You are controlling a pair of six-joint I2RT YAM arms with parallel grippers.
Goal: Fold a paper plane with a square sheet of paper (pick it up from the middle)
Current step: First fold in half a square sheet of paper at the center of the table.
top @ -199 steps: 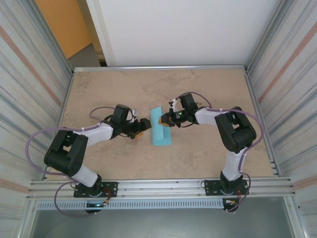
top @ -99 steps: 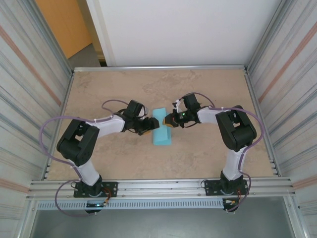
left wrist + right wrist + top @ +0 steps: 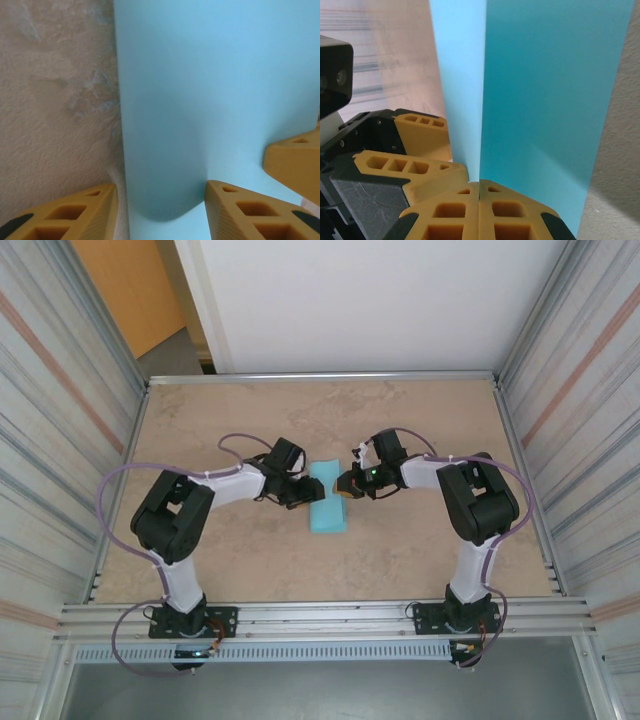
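Note:
The square sheet of paper [image 3: 327,502] is light blue and lies folded into a narrow strip at mid-table. My right gripper [image 3: 479,184] is shut on the paper's [image 3: 545,100] near edge, right at a crease, with a paler flap standing up on its left. In the top view the right gripper [image 3: 346,485] sits at the strip's right side. My left gripper [image 3: 301,491] is at the strip's left side, open. Its fingertips [image 3: 85,202] straddle the left edge of the paper [image 3: 215,75], one over the table and one over the paper.
The beige stone-patterned table [image 3: 230,550] is bounded by a metal frame with ribbed walls on both sides. A yellow finger of the right gripper [image 3: 295,160] pokes into the left wrist view at the right.
My left arm has swung right and brought its open gripper up to the paper's left edge. The right gripper has stayed shut on the paper, shifting slightly right.

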